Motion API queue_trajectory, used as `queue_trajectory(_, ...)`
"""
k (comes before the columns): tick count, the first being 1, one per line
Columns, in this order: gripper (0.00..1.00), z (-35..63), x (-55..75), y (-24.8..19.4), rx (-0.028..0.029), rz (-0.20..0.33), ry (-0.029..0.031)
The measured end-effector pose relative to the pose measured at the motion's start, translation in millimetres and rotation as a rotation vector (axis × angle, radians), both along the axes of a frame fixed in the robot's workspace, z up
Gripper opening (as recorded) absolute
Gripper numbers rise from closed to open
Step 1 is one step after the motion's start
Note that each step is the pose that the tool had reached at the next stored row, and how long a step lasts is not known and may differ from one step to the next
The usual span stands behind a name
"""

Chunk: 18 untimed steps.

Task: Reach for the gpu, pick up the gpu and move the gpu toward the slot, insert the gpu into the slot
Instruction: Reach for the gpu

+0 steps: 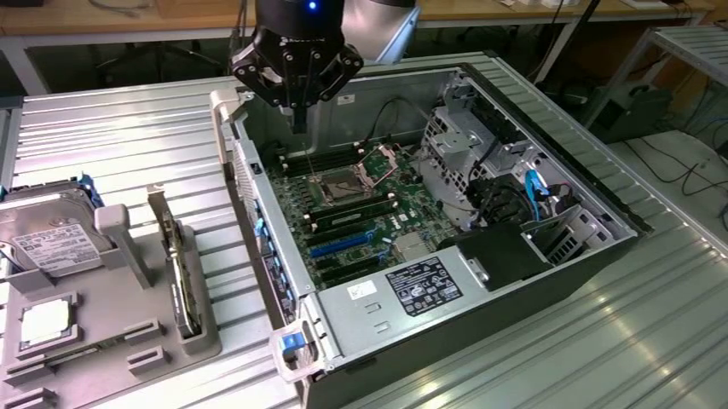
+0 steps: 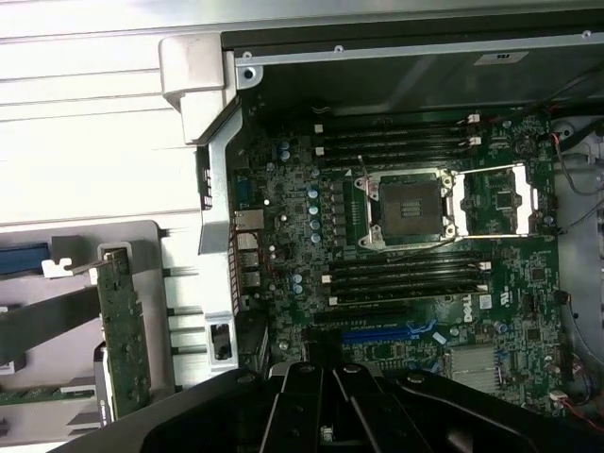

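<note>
The gpu (image 1: 182, 277), a thin green card, stands on edge in a grey holder (image 1: 136, 341) on the table at the exterior view's left, outside the open computer case. It also shows in the wrist view as the green gpu (image 2: 123, 335). The blue slot (image 1: 341, 245) lies on the green motherboard inside the case, near the black memory sockets; the wrist view shows the slot (image 2: 382, 333) too. My gripper (image 1: 298, 118) hangs shut and empty above the far end of the case, well away from the gpu. Its dark fingers (image 2: 293, 406) point down at the motherboard.
A grey hard drive (image 1: 46, 234) and a processor chip (image 1: 46, 322) rest on the holder beside the gpu. Inside the case sit the open processor socket (image 2: 411, 208), drive cage (image 1: 466, 145) and labelled power supply (image 1: 421, 285). The case wall (image 1: 256, 230) stands between gpu and slot.
</note>
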State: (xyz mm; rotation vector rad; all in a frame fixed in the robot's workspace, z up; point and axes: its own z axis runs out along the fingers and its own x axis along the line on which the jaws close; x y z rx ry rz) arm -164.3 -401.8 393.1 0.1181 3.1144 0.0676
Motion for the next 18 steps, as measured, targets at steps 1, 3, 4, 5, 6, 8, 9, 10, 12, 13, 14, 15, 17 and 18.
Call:
queue_trajectory(1,0.11,0.0,-0.6,0.0,0.0,0.0,0.0)
queue_trajectory(3,0.11,0.0,-2.1,-0.3,0.0,0.0,0.0003)
queue_trajectory(4,0.11,0.0,-3.0,-0.6,-0.0001,0.0,0.0006)
queue_trajectory(5,0.11,-0.1,-3.5,-0.9,0.0,0.0,0.0006)
queue_trajectory(6,0.11,-0.1,-4.1,-1.1,0.0,0.0,0.0007)
queue_trajectory(8,0.11,-0.1,-5.8,-1.5,0.0,0.0,0.0007)
queue_trajectory(9,0.11,-0.1,-6.7,-1.7,0.0,0.0,0.0007)
queue_trajectory(10,0.11,-0.1,-7.5,-1.9,0.0,0.0,0.0007)
queue_trajectory(12,0.11,-0.1,-8.9,-2.2,0.0,0.0,0.0007)
queue_trajectory(13,0.11,-0.1,-9.3,-2.3,0.0,0.0,0.0008)
queue_trajectory(14,0.11,-0.1,-9.8,-2.5,0.0,0.0,0.0009)
queue_trajectory(15,0.11,-0.1,-10.3,-2.7,0.0,0.0,0.001)
queue_trajectory(17,0.11,-0.1,-11.4,-2.9,0.0,0.0,0.0011)
queue_trajectory(18,0.11,-0.1,-11.9,-3.0,0.0,0.0,0.0013)
